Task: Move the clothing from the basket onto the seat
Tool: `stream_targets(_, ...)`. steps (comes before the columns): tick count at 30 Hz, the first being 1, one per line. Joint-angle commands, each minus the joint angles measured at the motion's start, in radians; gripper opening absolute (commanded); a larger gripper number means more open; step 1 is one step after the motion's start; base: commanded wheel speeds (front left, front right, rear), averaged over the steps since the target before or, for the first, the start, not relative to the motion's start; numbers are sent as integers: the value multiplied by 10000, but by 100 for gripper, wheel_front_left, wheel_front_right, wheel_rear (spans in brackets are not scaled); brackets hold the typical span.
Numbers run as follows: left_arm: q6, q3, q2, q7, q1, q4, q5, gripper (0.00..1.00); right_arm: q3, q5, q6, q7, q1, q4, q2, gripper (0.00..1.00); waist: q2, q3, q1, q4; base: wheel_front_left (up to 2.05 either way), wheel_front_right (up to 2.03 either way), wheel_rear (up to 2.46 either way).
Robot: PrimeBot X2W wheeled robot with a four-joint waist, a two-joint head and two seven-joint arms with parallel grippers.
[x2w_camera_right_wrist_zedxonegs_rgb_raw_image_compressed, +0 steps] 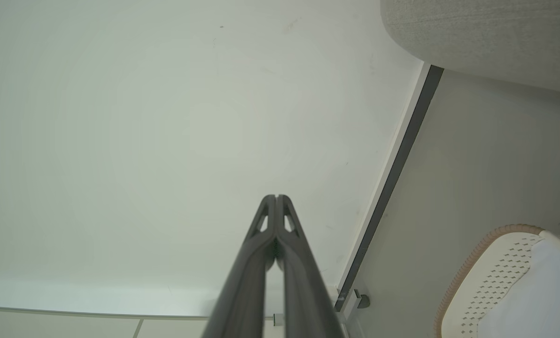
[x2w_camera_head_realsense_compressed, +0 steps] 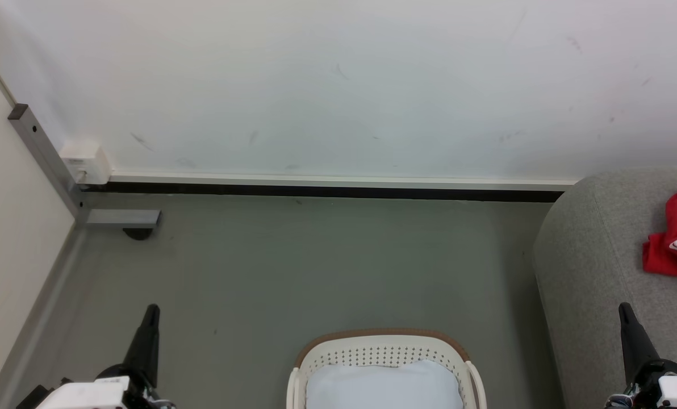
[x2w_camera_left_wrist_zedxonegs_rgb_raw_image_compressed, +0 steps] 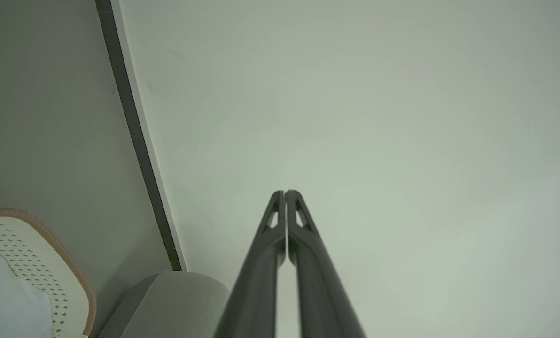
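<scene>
The cream-white basket [x2w_camera_head_realsense_compressed: 384, 349] with a brown rim sits on the floor at the bottom centre of the head view, and a pale bluish-white cloth [x2w_camera_head_realsense_compressed: 384, 386] lies inside it. Red clothing with white trim [x2w_camera_head_realsense_compressed: 676, 238] rests on the grey seat [x2w_camera_head_realsense_compressed: 588, 267] at the right edge. My left gripper [x2w_camera_head_realsense_compressed: 152, 309] stands at the lower left with its fingers together, holding nothing. At the lower right my right gripper [x2w_camera_head_realsense_compressed: 623, 308] is likewise shut and empty, in front of the seat. The basket rim [x2w_camera_left_wrist_zedxonegs_rgb_raw_image_compressed: 64, 258] and a seat corner [x2w_camera_left_wrist_zedxonegs_rgb_raw_image_compressed: 176, 300] appear in the left wrist view. The right wrist view has the basket [x2w_camera_right_wrist_zedxonegs_rgb_raw_image_compressed: 491, 277] and the seat [x2w_camera_right_wrist_zedxonegs_rgb_raw_image_compressed: 486, 42].
A white wall with a dark skirting strip [x2w_camera_head_realsense_compressed: 327, 190] runs behind the grey floor [x2w_camera_head_realsense_compressed: 316, 272]. At the left, a grey metal post [x2w_camera_head_realsense_compressed: 43, 153] with a foot [x2w_camera_head_realsense_compressed: 124, 218] and a small white box [x2w_camera_head_realsense_compressed: 86, 162] stand in the corner.
</scene>
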Motion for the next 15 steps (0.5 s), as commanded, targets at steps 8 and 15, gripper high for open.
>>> stream_targets(8,-50,17,20,38,-84,-32,-137,0,-37,11,-21,36,-128,-54,-82,0,0,0,0,0,0,0,0)
stream_targets(15,-50,16,20,38,-84,-32,-137,0,-37,11,-21,36,-128,-54,-82,0,0,0,0,0,0,0,0)
